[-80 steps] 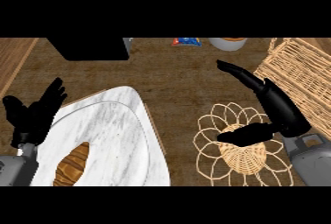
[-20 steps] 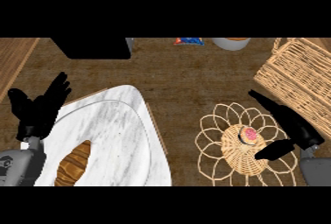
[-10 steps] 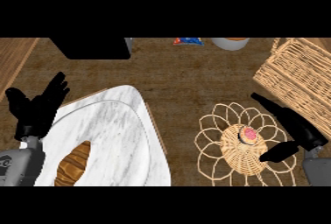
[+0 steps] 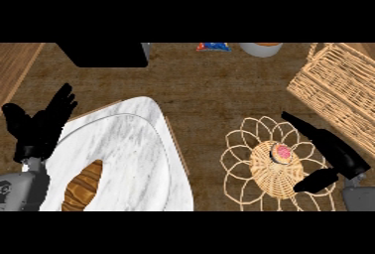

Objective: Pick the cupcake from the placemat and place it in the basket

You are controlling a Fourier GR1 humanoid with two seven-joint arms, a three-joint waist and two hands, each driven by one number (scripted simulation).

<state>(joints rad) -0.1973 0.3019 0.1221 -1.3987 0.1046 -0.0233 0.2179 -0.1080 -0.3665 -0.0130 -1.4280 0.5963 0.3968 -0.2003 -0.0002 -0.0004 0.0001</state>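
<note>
The cupcake [image 4: 281, 153] sat on the round woven centre of the wicker placemat [image 4: 245, 144], toward its upper right part, pink top showing. The right hand [image 4: 331, 158] lay at the placemat's right side, just beside the cupcake but not holding it: its fingers [image 4: 304, 124] stretched straight toward the upper left, past the cupcake's right, while the thumb [image 4: 313, 182] reached in over the lower right of the woven centre. The basket [image 4: 338, 84] stood at the upper right of the brown tabletop [image 4: 198, 94], apart from the placemat. At the left edge the left hand [image 4: 40, 126] rested open, fingers up, holding nothing, beside a white marble board [image 4: 124, 149] on which a croissant [image 4: 83, 186] lay.
</note>
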